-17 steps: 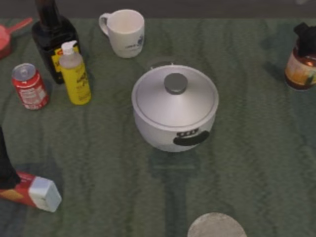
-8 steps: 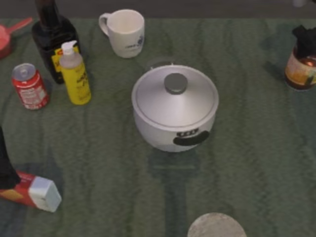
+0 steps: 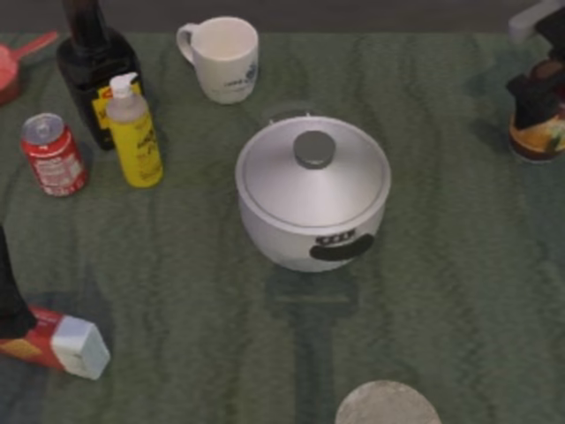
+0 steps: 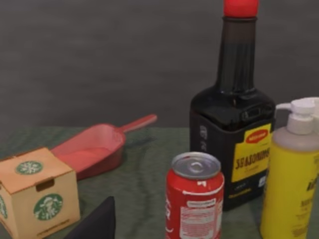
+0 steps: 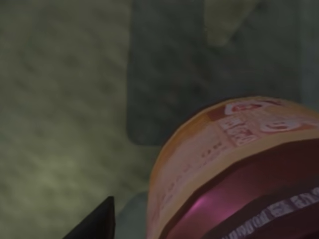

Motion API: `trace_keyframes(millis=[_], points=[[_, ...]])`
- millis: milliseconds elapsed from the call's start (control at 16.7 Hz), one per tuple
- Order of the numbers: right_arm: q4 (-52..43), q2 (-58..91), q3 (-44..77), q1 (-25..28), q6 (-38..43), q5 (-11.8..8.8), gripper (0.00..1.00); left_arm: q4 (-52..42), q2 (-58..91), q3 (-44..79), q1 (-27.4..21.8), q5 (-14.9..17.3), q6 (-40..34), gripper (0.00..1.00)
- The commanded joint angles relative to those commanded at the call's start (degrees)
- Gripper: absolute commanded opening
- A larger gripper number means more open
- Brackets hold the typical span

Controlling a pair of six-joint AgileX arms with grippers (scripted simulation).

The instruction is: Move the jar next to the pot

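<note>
One jar point(image 3: 536, 132) under right hand point(image 3: 536, 88), grip unclear; one pot point(image 3: 312, 190) mid-table

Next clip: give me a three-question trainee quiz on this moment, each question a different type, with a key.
1. True or false: the jar stands touching the pot.
2. Which hand is on top of the jar? A) left B) right
3. Fill in: the yellow bottle stands to the right of the dark bottle and the red soda ____.

Key: 1 false, the jar is far off at the table's right edge; 2 B; 3 can.
</note>
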Motion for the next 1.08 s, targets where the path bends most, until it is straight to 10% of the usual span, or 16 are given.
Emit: trace_keyframes(millis=[180,960,1080], points=[[0.0,0.0,0.0,0.0,0.0,0.0,1.0,0.0,0.0,0.0,0.0,0.0,0.0,1.0],[0.0,0.0,0.0,0.0,0.0,0.0,0.02,0.0,0.0,0.0,0.0,0.0,0.0,1.0],[0.0,0.0,0.0,0.0,0.0,0.0,0.0,0.0,0.0,0.0,0.0,0.0,0.0,1.0]])
